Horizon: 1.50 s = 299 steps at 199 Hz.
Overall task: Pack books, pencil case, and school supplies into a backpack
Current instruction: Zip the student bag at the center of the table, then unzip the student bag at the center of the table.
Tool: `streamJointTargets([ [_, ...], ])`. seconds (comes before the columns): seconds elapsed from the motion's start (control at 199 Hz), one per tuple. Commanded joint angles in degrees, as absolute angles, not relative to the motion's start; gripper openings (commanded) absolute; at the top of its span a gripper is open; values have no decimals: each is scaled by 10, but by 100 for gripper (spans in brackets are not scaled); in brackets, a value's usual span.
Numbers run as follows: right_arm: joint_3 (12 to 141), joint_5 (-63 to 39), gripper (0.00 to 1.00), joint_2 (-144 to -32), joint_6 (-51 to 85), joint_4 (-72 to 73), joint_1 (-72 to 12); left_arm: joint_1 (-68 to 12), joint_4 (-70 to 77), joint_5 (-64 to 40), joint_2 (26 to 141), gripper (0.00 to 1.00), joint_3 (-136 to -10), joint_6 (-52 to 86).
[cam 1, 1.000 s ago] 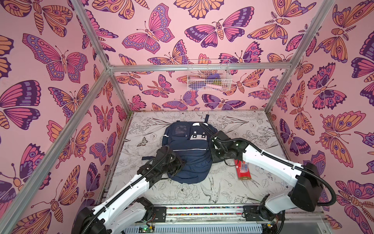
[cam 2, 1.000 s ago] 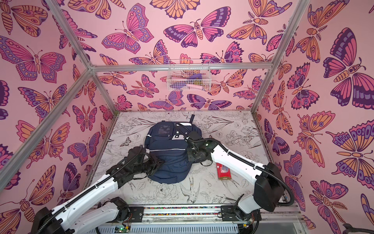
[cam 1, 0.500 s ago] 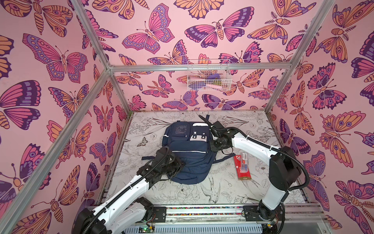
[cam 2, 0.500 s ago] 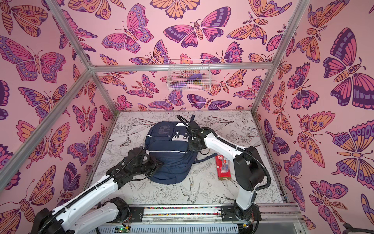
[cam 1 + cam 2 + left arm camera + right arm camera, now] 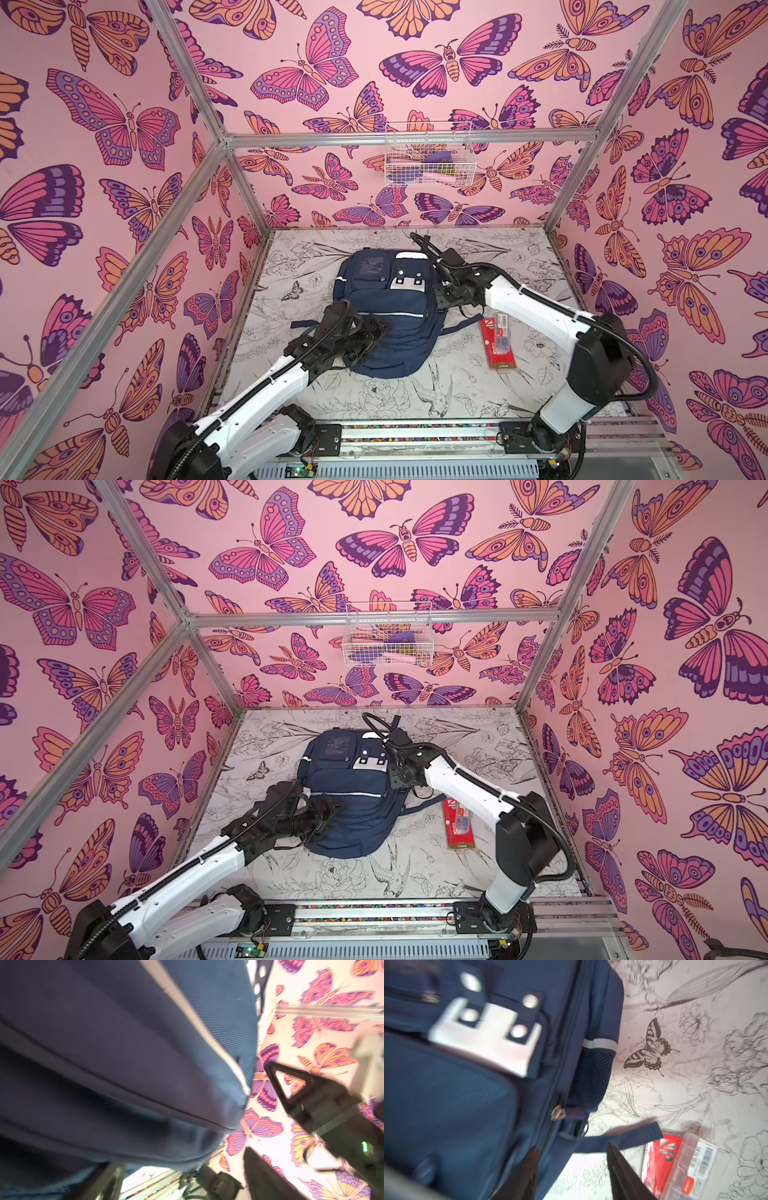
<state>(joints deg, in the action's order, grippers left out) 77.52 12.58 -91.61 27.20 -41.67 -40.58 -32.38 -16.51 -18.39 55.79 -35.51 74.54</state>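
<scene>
Backpack point(image 5: 390, 316), navy with white reflective stripes, lies flat and front-up on the flower-printed counter point(image 5: 374, 395), between the two tools in both top views point(image 5: 353, 796).

The left tool point(image 5: 380, 328) hangs over the bag's lower front corner on its own side. In the left wrist view point(image 5: 182, 1159) its fingers are spread wide with nothing clamped between them. The bag's fabric bulges just beyond the tips, though blur hides whether it touches them.

The right tool point(image 5: 442, 297) sits at the bag's opposite edge, level with the white patch point(image 5: 483, 1036) and its round studs. Its fingers point(image 5: 623, 1172) stand apart and grip nothing. One is over the bag's side seam and the other over bare counter.

Just ahead of the right tool's tips point(image 5: 572, 1147) are a metal zip pull point(image 5: 556, 1113) and a navy strap point(image 5: 623, 1138) that trails off the bag across the counter. A little farther ahead is the mesh side pocket point(image 5: 593, 1076).

On the outer side of the right tool, a red stationery pack point(image 5: 496, 343) lies flat on the counter (clear plastic lid, barcode label). It is apart from the bag, and the strap's end reaches almost to it.

Well beyond both tools, a white wire basket point(image 5: 428, 153) hangs on the back wall. It holds a few things too small to name.
</scene>
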Motion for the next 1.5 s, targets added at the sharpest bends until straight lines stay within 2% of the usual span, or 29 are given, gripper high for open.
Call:
streamJointTargets([
  [0.0, 740, 106, 56, -853, 296, -412, -435, -327, -189, -178, 551, 94, -389, 735],
  [0.12, 707, 55, 53, -839, 308, -374, -456, -319, -199, -168, 566, 93, -414, 729],
  [0.221, 685, 22, 53, -832, 309, -336, -463, -317, -204, -151, 567, 97, -429, 734],
  [0.286, 675, 8, 54, -830, 313, -315, -462, -317, -206, -143, 576, 100, -431, 735],
  [0.436, 670, -23, 58, -843, 339, -286, -462, -316, -203, -151, 589, 100, -444, 739],
  [0.562, 673, -47, 54, -865, 383, -282, -462, -316, -204, -132, 574, 100, -447, 735],
  [0.697, 653, -31, 50, -859, 445, -264, -464, -322, -195, -164, 603, 100, -436, 749],
  [0.833, 636, -41, 47, -855, 481, -234, -467, -345, -147, -147, 619, 100, -414, 776],
  [0.948, 614, -42, 35, -865, 545, -218, -470, -345, -115, -135, 633, 95, -410, 787],
  [1.078, 569, -34, 32, -847, 607, -153, -474, -345, -103, -135, 661, 87, -416, 787],
  [1.129, 565, -24, 30, -842, 618, -149, -475, -345, -97, -140, 672, 82, -414, 793],
  [1.194, 570, -21, 23, -840, 620, -151, -474, -345, -88, -149, 681, 74, -407, 803],
  [1.269, 580, -20, 19, -839, 616, -158, -474, -346, -87, -156, 682, 73, -403, 806],
  [1.495, 591, -23, 19, -834, 599, -173, -475, -346, -106, -130, 651, 78, -366, 817],
])
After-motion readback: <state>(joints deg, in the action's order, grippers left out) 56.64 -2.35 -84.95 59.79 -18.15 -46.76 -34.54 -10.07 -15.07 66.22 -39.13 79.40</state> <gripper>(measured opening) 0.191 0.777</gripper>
